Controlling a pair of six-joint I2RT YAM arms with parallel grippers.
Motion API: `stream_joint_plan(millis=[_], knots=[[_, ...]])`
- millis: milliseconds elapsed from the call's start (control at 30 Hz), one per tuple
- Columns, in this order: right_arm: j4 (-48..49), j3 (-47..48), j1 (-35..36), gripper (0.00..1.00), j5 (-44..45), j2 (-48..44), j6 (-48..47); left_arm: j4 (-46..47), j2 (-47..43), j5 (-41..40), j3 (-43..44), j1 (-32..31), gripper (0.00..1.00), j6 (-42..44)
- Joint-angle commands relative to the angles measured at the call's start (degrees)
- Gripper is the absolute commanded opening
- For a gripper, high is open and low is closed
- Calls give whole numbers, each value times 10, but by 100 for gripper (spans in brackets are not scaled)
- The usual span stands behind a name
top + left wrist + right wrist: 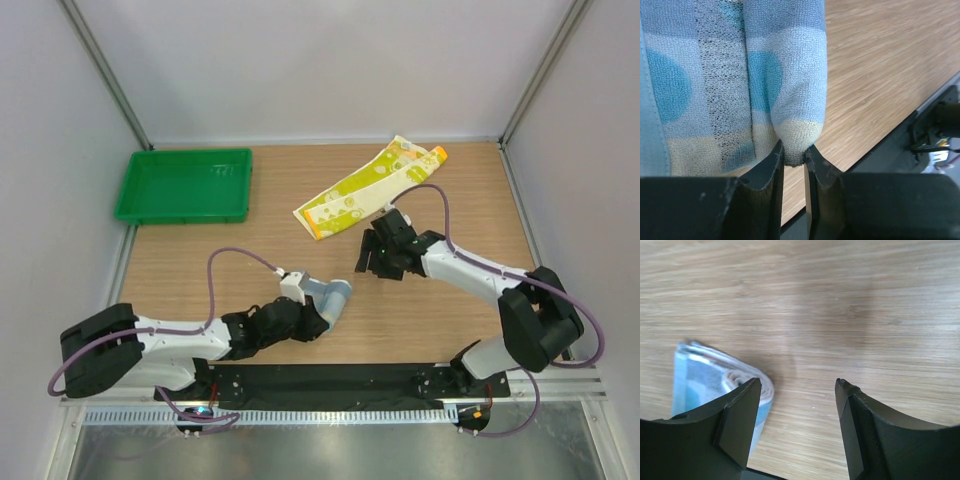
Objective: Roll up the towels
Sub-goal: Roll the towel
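The light blue and white towel lies only partly rolled up on the table near the front. My left gripper is shut on its near end; in the left wrist view the jaws pinch a fold of the blue towel between the fingertips. The roll also shows in the right wrist view. The long yellow-green and white towel with an orange edge lies flat and unrolled at the back right. My right gripper is open and empty, hovering over bare wood between the two towels.
A green plastic tray stands at the back left. White walls enclose the table. The black base rail runs along the near edge, close in front of the blue roll.
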Motion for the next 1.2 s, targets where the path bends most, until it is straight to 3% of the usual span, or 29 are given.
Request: stream_joint_plan(millis=[0,167,433,600,833,1167], knots=[[30,-3,1,68,-1,-65,-9,58,-21,60,-30,36,0,-60],[83,-54,2,69,-57,-114,-3,87,-31,92,-60,71,0,-125],[204,-139,2,73,-176,-120,26,135,-37,95,-128,108,0,-274],[328,-185,3,73,-249,-107,55,79,-63,95,-142,128,0,-343],[461,-207,23,74,-285,-61,54,-1,-90,131,-140,172,0,-385],[608,-202,60,74,-290,89,55,19,-42,223,-158,231,0,-417]])
